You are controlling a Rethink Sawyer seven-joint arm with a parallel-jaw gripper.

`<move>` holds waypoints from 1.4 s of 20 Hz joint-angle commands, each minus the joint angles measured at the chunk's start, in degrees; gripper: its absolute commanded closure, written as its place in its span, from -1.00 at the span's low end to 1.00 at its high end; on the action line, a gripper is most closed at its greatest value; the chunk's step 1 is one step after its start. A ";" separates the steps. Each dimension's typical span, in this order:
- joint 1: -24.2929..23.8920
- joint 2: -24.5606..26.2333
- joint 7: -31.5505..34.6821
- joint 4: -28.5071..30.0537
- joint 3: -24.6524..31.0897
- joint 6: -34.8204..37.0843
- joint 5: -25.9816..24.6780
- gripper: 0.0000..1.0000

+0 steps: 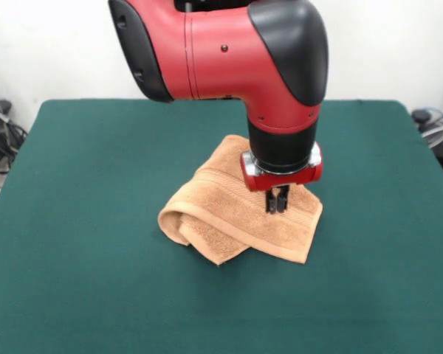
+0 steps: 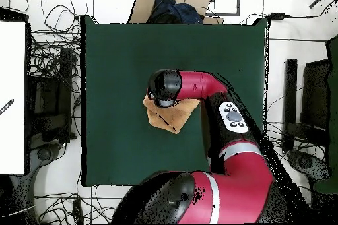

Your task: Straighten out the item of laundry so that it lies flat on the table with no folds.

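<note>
Centrally, red arm (image 1: pixel 229 51) pointing straight down over table (image 1: pixel 74 221), gripper (image 1: pixel 278 206) jaws pinched shut on folded towel (image 1: pixel 229 214).

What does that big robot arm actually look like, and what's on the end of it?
The arm has glossy red rounded shells with black caps at the joints. From above, a grey oval button panel shows on it. A black cylinder and a red-and-silver collar lead to the small dark gripper.

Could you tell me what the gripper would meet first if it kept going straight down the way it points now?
The gripper points straight down over the towel, so the folded cloth would be first, with the table beneath it. Its tips look at or just above the cloth; contact is unclear from the front view.
</note>
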 commanded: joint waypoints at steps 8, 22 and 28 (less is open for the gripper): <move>1.73 0.32 1.03 -0.50 -1.27 -3.59 -5.19 1.00; 0.82 0.08 0.46 0.95 -0.35 -4.22 -4.46 -1.00; 1.69 0.67 0.88 -0.07 -1.05 -3.00 -4.69 -1.00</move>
